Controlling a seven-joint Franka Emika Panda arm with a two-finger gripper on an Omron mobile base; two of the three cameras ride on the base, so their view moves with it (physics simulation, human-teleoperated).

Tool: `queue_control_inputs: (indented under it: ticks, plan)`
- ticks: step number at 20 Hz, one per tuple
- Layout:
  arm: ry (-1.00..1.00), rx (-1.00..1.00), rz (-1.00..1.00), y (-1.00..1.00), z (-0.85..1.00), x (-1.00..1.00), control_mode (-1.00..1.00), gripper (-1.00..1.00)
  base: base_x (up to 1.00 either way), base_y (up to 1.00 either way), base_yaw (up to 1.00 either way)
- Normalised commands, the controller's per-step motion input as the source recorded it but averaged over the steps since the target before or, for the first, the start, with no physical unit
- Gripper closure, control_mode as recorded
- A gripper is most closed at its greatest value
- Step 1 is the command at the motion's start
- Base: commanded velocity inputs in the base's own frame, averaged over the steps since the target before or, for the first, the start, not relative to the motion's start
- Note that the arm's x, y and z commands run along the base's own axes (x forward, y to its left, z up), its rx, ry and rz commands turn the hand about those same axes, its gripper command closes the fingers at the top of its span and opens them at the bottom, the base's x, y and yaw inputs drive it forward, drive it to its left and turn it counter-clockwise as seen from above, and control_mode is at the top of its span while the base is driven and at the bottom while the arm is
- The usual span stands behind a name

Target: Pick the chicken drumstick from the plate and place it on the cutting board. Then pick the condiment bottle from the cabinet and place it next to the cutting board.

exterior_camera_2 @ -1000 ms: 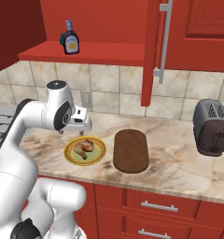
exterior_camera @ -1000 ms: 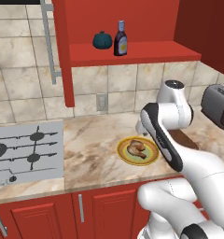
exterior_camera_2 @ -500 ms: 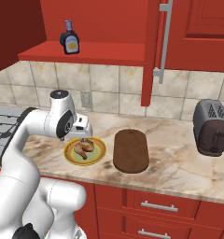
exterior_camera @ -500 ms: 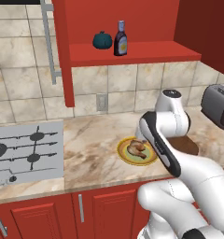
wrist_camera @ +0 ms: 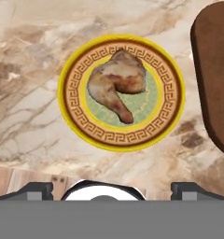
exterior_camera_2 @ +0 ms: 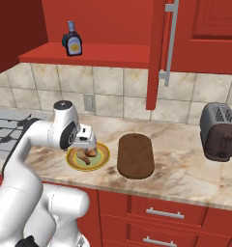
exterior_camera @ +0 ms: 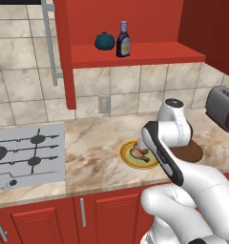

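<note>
Plate (wrist_camera: 69, 114) sat in the upper middle in the hand view, round, with a yellow rim, a brown patterned band and a greenish middle, on marbled counter (wrist_camera: 30, 70). Inside it lay the chicken drumstick (wrist_camera: 116, 84), golden-brown, its plump end toward the upper right and the narrow bone end pointing to the lower right. At the right edge, apart from the plate, was the dark brown cutting board (wrist_camera: 216, 79), with nothing on it. The gripper (wrist_camera: 112, 189) hung above the plate, fingers spread wide and grasping nothing. In the right base view's upper left, the condiment bottle (exterior_camera_2: 72, 39) stood upright on the red cabinet (exterior_camera_2: 89, 52) shelf.
</note>
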Motion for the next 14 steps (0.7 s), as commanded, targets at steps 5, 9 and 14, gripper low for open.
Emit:
queue_control_inputs:
  ticks: [5, 9, 14]
  plan:
    - [0.0, 0.0, 0.0, 0.0, -0.25, 0.0, -1.0, -1.0, 0.0, 0.0, 0.0]
    - [0.0, 0.0, 0.0, 0.0, -0.24, 0.05, -1.0, -1.0, 0.0, 0.0, 0.0]
    - [0.0, 0.0, 0.0, 0.0, -0.24, 0.07, -1.0, -1.0, 0.0, 0.0, 0.0]
